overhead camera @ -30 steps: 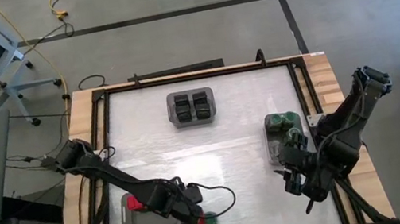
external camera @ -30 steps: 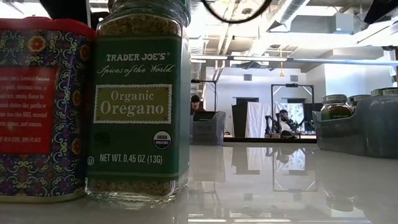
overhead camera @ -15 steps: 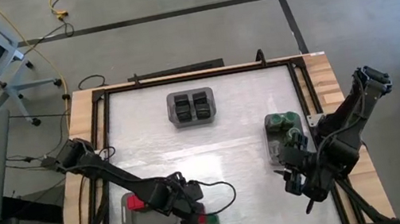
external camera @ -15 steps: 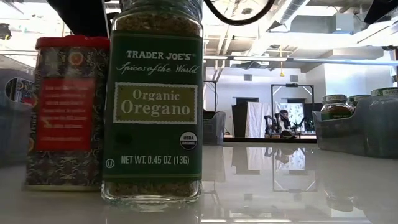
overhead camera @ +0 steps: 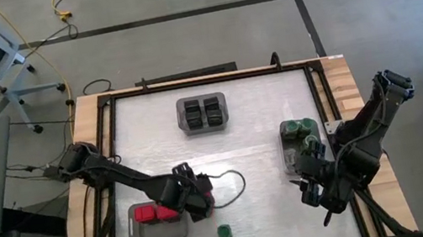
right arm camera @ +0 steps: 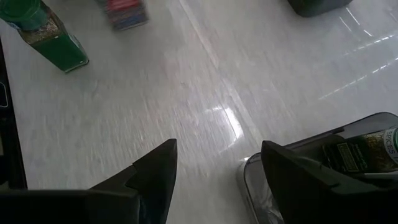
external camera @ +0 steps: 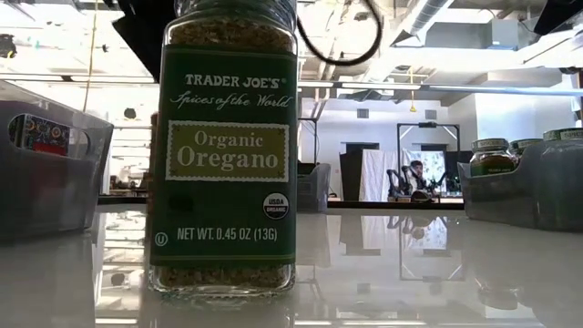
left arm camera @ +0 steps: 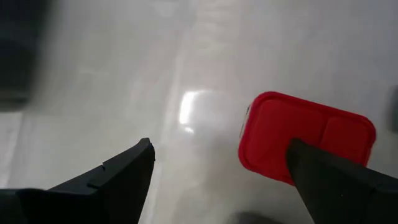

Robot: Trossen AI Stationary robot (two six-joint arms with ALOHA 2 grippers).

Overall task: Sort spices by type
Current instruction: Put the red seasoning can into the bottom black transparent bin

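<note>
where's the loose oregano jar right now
In the high view the oregano jar stands alone on the table near its front edge, just right of the grey tray holding red tins.
</note>
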